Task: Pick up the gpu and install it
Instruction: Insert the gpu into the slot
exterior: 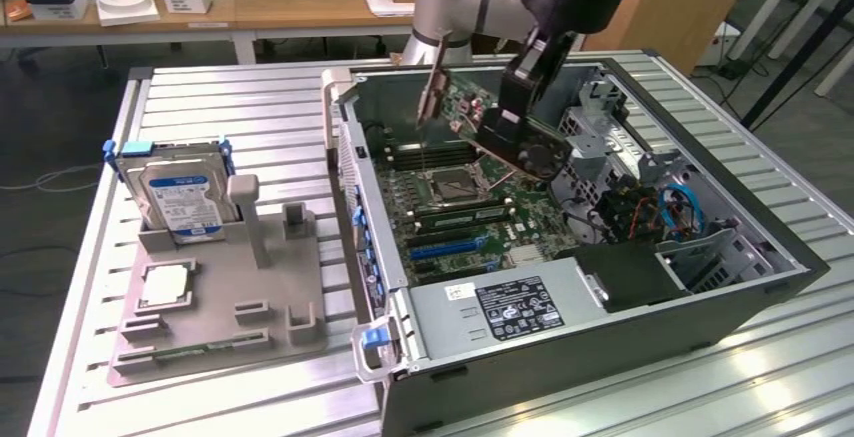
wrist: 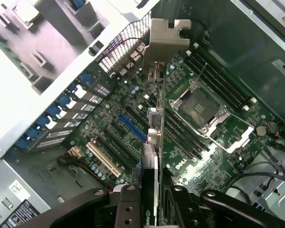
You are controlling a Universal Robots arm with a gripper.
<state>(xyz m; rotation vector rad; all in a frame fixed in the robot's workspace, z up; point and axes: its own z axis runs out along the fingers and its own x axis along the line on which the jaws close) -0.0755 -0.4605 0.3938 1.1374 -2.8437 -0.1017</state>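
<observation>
The gpu [exterior: 463, 97], a thin dark card with a silver end bracket [exterior: 431, 97], hangs tilted above the motherboard [exterior: 447, 212] inside the open computer case [exterior: 747, 257]. My gripper [exterior: 518, 137] is shut on its upper edge. In the wrist view the gpu [wrist: 157, 142] runs edge-on away from the gripper [wrist: 154, 206], its bracket [wrist: 168, 40] at the far end. It hovers over the board between the blue slot [wrist: 131, 128] and the processor socket [wrist: 202, 108], clear of both.
A grey fixture [exterior: 227, 297] at the exterior view's left holds a hard drive [exterior: 180, 197] and a square processor chip [exterior: 167, 284]. The power supply [exterior: 514, 307] fills the case's near end. Cables and drive cages [exterior: 654, 207] line the case's right side.
</observation>
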